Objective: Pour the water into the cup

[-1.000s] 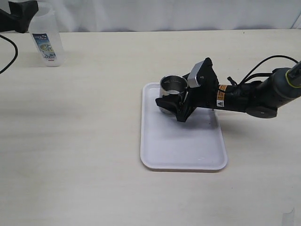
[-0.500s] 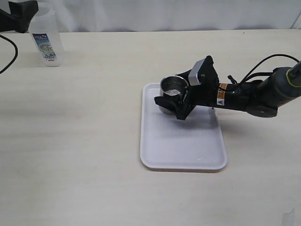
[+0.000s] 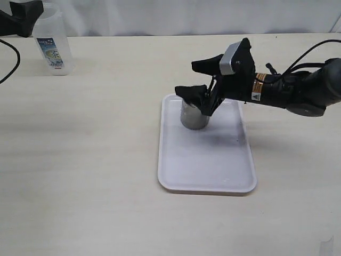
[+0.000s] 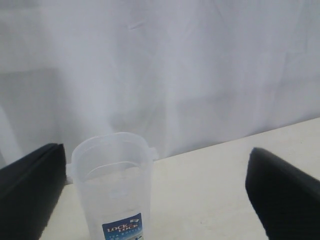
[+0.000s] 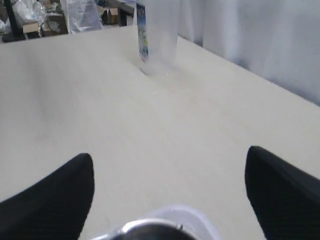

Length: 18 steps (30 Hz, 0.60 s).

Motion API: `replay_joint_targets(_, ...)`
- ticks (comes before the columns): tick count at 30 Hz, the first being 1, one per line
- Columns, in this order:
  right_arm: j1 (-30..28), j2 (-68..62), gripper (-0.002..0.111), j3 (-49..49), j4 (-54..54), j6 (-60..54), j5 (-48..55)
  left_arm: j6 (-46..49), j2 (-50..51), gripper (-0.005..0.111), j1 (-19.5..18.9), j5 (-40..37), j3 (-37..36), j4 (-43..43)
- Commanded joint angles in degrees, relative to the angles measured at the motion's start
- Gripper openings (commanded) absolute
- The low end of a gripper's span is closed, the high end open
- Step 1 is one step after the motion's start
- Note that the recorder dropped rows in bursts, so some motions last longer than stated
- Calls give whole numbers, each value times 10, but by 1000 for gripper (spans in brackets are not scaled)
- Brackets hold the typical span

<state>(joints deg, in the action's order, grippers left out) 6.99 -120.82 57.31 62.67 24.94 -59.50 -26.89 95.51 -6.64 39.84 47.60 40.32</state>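
The squat brushed-steel cup (image 3: pixel 193 116) stands upright near one corner of the smooth white tray (image 3: pixel 213 165). The right gripper (image 3: pixel 187 78) hangs just above it, its black fingers spread and empty. The left gripper (image 4: pixel 157 185), fingers wide apart, flanks a clear plastic container (image 4: pixel 112 185).

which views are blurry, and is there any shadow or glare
Exterior view: even light, fairly sharp, faint soft shadow on the tray beside the cup. Right wrist view: the fingers of the right gripper are soft dark blobs, the cup's rim blurred. Left wrist view: the plastic container shows a legible label, the backdrop washed out.
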Motion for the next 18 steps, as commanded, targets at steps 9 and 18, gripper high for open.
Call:
replay_joint_targets(9,-3,169,10,-2,89,232,55,-20,-12,91,0,7,-2,2)
replay_joint_targets(18,-3,295,4,-12,157,325,58,-100,-88,91,0,-18,-2,84)
